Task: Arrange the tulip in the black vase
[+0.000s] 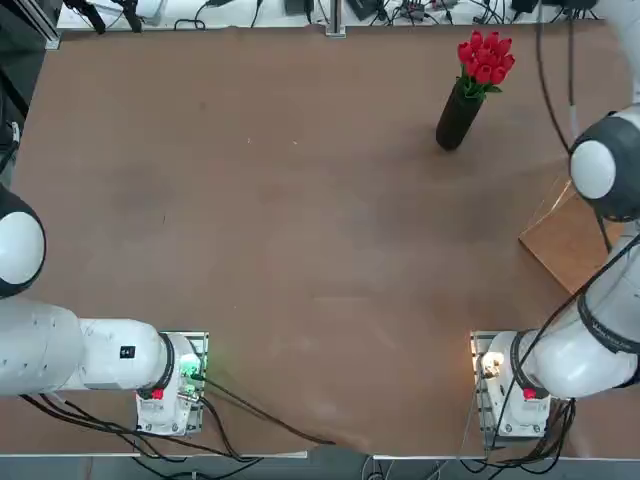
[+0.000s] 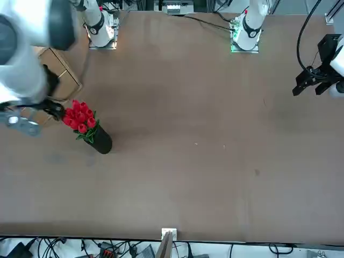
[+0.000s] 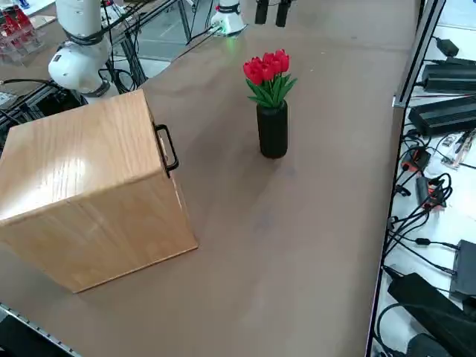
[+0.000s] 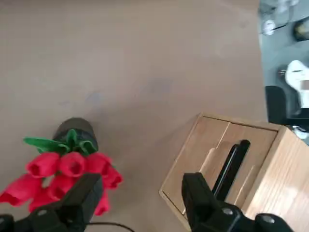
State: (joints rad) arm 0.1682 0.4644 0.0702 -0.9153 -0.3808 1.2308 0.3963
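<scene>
Right gripper [image 4: 143,189] open, holding nothing. Tulip bunch [image 3: 268,68] stands in black vase [image 3: 273,131], long axis upright, at far right of table [image 1: 308,250]. Key relation: blooms lie off to one finger's side, partly overlapped by it in the wrist view, not centred in the gap. Right arm nearer. Placement judged complete; withdrawal should avoid brushing petals sideways.

No lettering, label or number can be read anywhere.
</scene>
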